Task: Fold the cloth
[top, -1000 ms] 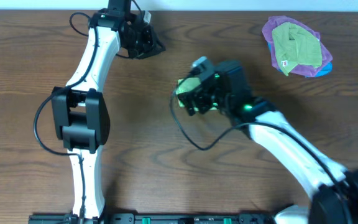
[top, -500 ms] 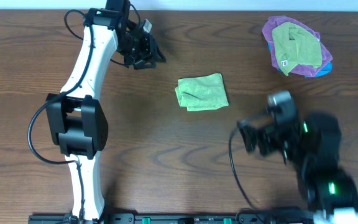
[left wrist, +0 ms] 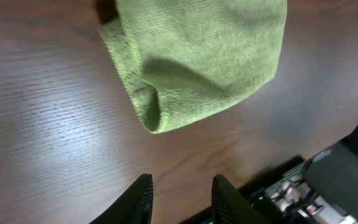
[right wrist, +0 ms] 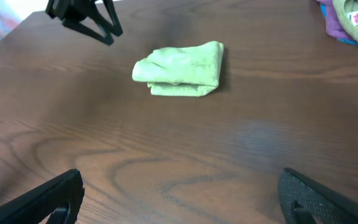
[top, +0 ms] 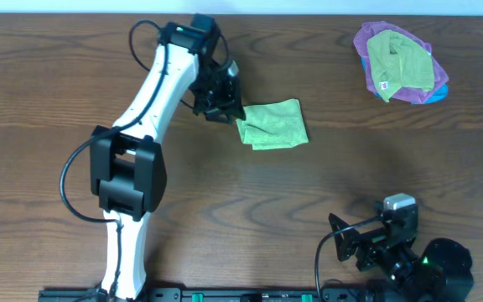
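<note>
The cloth point(top: 272, 124), light lime green, lies folded into a small thick rectangle on the middle of the wooden table, free of both grippers. My left gripper point(top: 225, 113) hovers just off its left edge, jaws partly open and empty. In the left wrist view the cloth point(left wrist: 197, 56) fills the top, and bare wood shows between the fingertips of the left gripper point(left wrist: 182, 196). My right gripper point(top: 346, 243) stands wide open near the front right edge, far from the cloth. From the right wrist the cloth point(right wrist: 182, 70) lies ahead of the right gripper point(right wrist: 182, 199).
At the back right corner a light green cloth with a white tag point(top: 401, 59) lies on a purple cloth point(top: 374, 35) with some blue under it. The left arm point(top: 153, 101) reaches across the table's left half. The pile's edge point(right wrist: 353, 15) shows in the right wrist view.
The right arm has let go of the cloth and pulled back to the front right. The left gripper has come from the back edge down to the cloth's left side.
</note>
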Tool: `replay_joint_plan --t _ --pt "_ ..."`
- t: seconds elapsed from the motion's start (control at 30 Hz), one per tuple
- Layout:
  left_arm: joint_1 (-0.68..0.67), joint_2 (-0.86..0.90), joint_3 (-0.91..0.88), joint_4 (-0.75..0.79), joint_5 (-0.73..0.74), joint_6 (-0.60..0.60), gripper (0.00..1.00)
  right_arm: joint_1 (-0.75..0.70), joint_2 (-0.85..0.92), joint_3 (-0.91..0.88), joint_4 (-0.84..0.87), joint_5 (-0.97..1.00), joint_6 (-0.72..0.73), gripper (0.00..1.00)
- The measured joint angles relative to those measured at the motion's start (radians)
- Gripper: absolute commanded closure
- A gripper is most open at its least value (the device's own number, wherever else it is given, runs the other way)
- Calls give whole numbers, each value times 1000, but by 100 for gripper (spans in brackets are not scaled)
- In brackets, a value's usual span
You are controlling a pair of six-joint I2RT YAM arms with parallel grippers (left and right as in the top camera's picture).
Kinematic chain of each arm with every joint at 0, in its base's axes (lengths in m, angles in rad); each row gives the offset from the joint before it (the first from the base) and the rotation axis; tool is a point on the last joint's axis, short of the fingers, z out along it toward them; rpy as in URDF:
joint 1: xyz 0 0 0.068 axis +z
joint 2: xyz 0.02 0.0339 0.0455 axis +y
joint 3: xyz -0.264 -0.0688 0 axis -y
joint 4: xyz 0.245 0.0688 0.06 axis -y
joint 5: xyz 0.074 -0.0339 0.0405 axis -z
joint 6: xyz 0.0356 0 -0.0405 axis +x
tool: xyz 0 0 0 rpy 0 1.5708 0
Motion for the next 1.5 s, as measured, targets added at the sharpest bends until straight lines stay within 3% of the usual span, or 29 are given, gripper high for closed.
replay_joint_plan --t 0.6,0.7,0.77,0.83,1.0,1.1,1.23,1.5 --pt "-29 -142 -5 46 -32 -29 69 0 0 0 -10 0 26 1" --pt "-29 -142 -5 49 -26 -47 59 0 0 0 -10 0 26 1" --pt "-30 -165 -27 98 -25 -69 34 0 0 0 -10 0 26 1" --pt "-33 -223 -94 211 -24 -100 5 0 0 0 -10 0 26 1" --pt "-61 -488 -389 542 -19 -224 5 0 0 0 -10 0 26 1" --pt "-80 -574 -546 646 -10 -283 5 0 0 0 -10 0 27 1" --pt "-103 -579 -747 790 -9 -356 4 0 0 0 -10 0 27 1" --pt "-167 -565 -1129 1348 -28 -603 5 0 0 -2 -11 0 33 1"
